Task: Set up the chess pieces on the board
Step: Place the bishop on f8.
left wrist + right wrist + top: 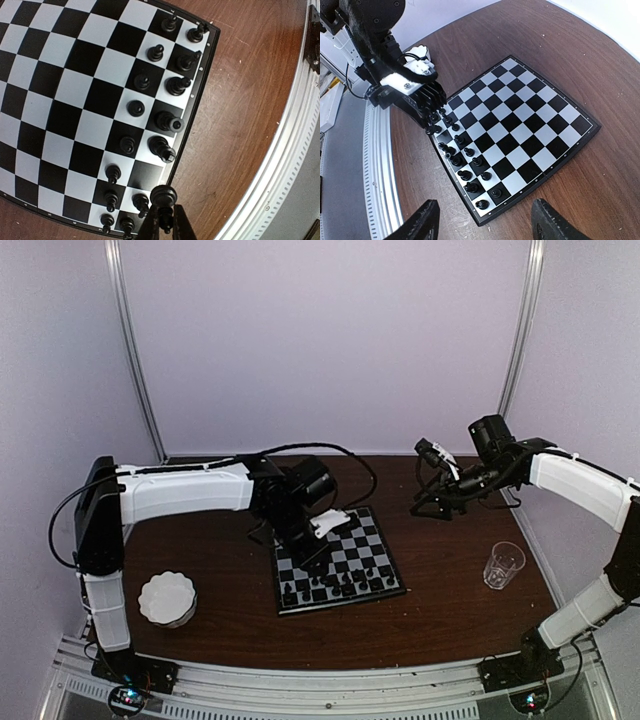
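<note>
The board (352, 540) lies in the middle of the table, with two rows of black chess pieces (335, 586) along its near edge. My left gripper (303, 552) hangs over the board's near left corner, shut on one black piece (164, 197) with a round head. In the left wrist view this piece sits above the board's rim, next to an empty black square (145, 175) in the edge row. My right gripper (440, 496) is open and holds nothing, raised over the table behind and to the right of the board (520, 125); its fingers (422, 222) frame the board's corner.
A white scalloped dish (167, 598) stands at the front left. A clear plastic cup (503, 564) stands at the right. The table's metal rail (280, 165) runs close to the board's near side. Bare brown table (450, 610) lies in front of the board.
</note>
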Controlling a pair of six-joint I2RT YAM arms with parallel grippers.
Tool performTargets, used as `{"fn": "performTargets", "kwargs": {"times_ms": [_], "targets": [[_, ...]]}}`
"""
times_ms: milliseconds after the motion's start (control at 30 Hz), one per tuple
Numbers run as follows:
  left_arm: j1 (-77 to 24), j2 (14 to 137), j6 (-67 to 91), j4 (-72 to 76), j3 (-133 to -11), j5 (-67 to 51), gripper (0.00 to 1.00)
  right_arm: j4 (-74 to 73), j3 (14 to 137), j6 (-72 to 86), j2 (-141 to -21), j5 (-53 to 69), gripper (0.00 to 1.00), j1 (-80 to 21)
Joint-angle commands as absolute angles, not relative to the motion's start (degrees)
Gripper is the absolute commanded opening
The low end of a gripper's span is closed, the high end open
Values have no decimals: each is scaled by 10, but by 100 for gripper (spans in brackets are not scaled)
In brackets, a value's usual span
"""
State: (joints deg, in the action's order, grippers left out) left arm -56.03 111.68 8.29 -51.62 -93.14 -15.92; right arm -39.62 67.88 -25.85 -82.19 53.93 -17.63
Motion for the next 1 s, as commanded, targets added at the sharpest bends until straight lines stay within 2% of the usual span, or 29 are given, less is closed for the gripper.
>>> {"fn": "performTargets", "kwargs": {"times_ms": [0,967], "targets": [[-565,1122,73,-524,-938,-150,7,-392,674,-271,-819,536,65,-174],[-570,1187,77,-505,-933,-126,8,-395,671,-274,-824,539,65,-174]]}}
